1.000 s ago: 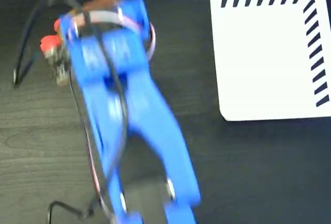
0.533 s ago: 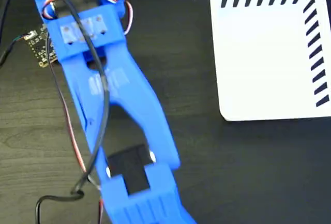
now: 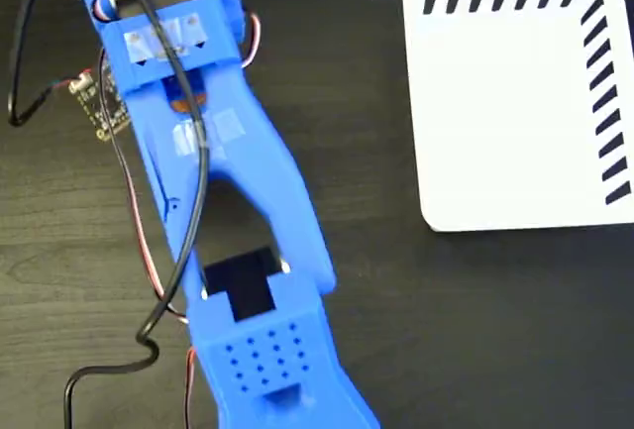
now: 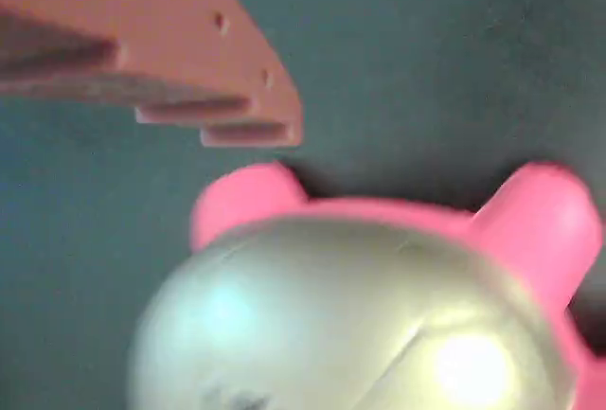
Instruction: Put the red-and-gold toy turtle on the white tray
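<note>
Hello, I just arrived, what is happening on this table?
A blue robot arm reaches across a dark table toward the upper left in the fixed view. Its wrist view shows the toy turtle very close, with one claw finger above it, not touching. The fixed view hides the turtle under the arm. The white tray at the upper right has nothing on it, so the turtle is not yet moved.

turtle — blurred, edge-cropped

Wrist view blurred; glare on shell.
</note>
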